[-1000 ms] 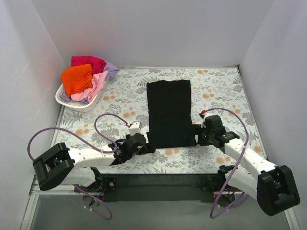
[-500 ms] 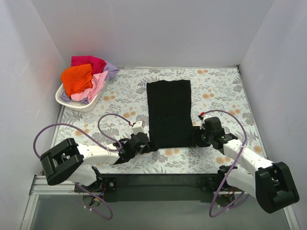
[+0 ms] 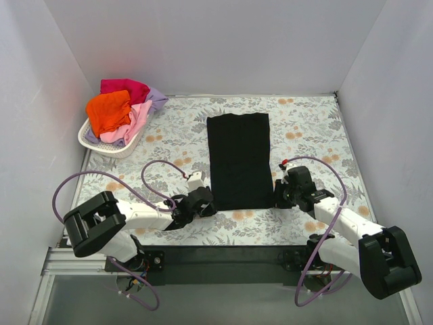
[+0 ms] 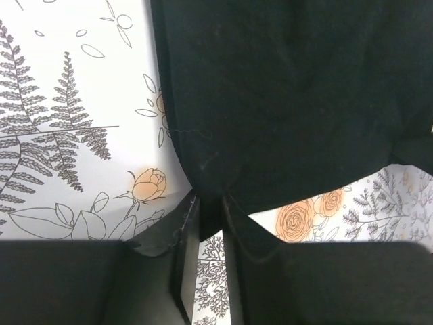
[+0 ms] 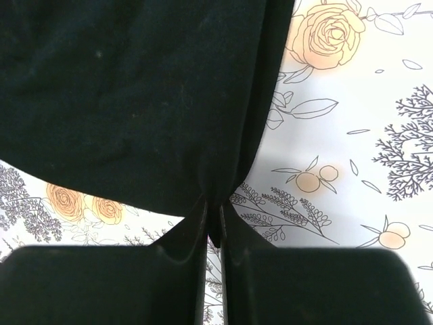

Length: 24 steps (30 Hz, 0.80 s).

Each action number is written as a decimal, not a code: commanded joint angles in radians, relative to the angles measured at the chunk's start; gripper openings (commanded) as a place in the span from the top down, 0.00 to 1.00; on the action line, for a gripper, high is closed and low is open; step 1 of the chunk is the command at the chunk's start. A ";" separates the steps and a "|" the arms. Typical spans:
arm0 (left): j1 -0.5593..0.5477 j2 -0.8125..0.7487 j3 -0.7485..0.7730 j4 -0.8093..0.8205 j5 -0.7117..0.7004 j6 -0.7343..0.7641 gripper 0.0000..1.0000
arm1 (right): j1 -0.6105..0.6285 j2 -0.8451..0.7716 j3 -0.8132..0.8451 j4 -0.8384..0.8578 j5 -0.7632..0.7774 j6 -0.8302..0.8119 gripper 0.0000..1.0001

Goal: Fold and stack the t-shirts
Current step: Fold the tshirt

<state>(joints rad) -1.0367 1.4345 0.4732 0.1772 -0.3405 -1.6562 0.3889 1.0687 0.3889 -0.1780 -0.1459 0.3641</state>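
Note:
A black t-shirt (image 3: 238,159) lies folded into a long strip down the middle of the floral table (image 3: 311,128). My left gripper (image 3: 210,205) is shut on its near left corner, and the cloth (image 4: 284,95) is pinched between the jaws (image 4: 211,210). At the near right corner my right gripper (image 3: 276,196) is shut on the shirt (image 5: 135,88), the cloth bunching where the jaws meet (image 5: 215,210). Orange (image 3: 109,111), pink (image 3: 139,118), magenta-red (image 3: 126,87) and lavender (image 3: 157,99) t-shirts are heaped at the back left.
The heap of coloured shirts sits in a white lattice basket (image 3: 101,145) against the left wall. White walls close in the table on three sides. Purple cables loop over both arms near the front edge.
Both grippers slid inward to the shirt's near corners and closed on the cloth. The shirt itself has not moved.

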 commanded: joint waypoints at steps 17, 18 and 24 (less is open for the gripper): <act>-0.006 -0.086 -0.041 -0.212 0.167 0.110 1.00 | 0.254 -0.035 0.010 -0.164 0.031 0.084 0.99; -0.006 -0.095 -0.044 -0.231 0.202 0.108 1.00 | 0.269 -0.042 0.004 -0.175 0.034 0.094 0.99; -0.011 -0.180 -0.059 -0.320 0.288 0.098 1.00 | 0.367 -0.076 0.031 -0.296 0.058 0.139 0.99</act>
<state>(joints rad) -1.0374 1.2957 0.4370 -0.0036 -0.1455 -1.5703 0.7208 1.0054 0.3996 -0.3363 -0.0967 0.4644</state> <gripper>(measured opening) 0.029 0.015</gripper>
